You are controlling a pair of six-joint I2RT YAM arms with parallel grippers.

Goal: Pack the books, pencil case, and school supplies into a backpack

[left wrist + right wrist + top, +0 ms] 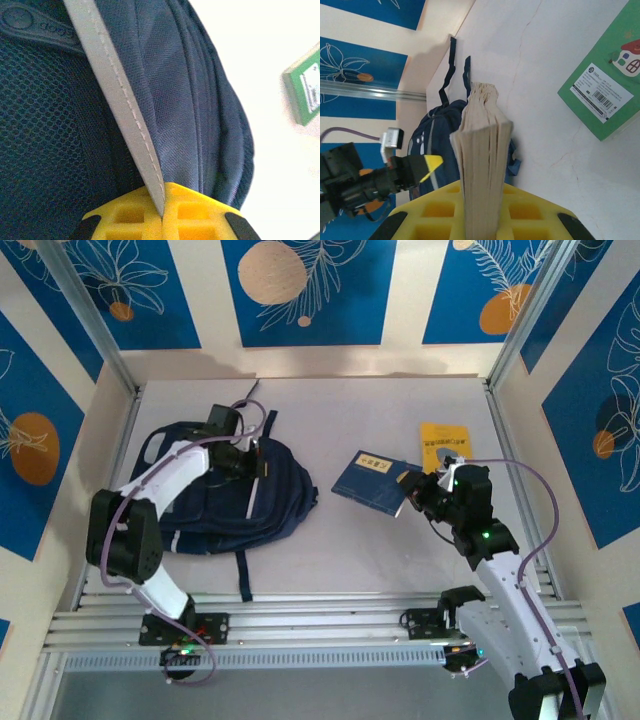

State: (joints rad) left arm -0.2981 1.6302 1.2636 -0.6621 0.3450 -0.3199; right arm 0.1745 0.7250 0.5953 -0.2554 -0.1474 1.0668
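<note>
At the right claw [480, 220]: jaws clamped on one end of a dark navy book [368, 480], whose page edges face the wrist camera.
Long axis of the held book: straight out from the claw, free end aimed at the bag. Whether that end rests on the desk [545, 45] cannot be told.
Just right of the claw: a small green book [605, 85] lies flat on the desk, apart from the held one.
Just beyond the claw, top view: a yellow book [443, 445] lies flat and untouched.
Ahead of the claw: the backpack [235, 500] lies on its back past the book's free end, well apart, with bare desk between.
At the far side, the left claw [162, 212]: closed tight on a pale grey stripe [120, 100] on the bag's front panel, apparently holding the fabric up for loading.
Nearer arm: the left is already on the bag, while the right carries the load.
What the move turns on: the bag sits to the right claw's left, in line with the book's length, so an end-first slide looks natural.
Bag mouth: cannot tell whether it is open.
</note>
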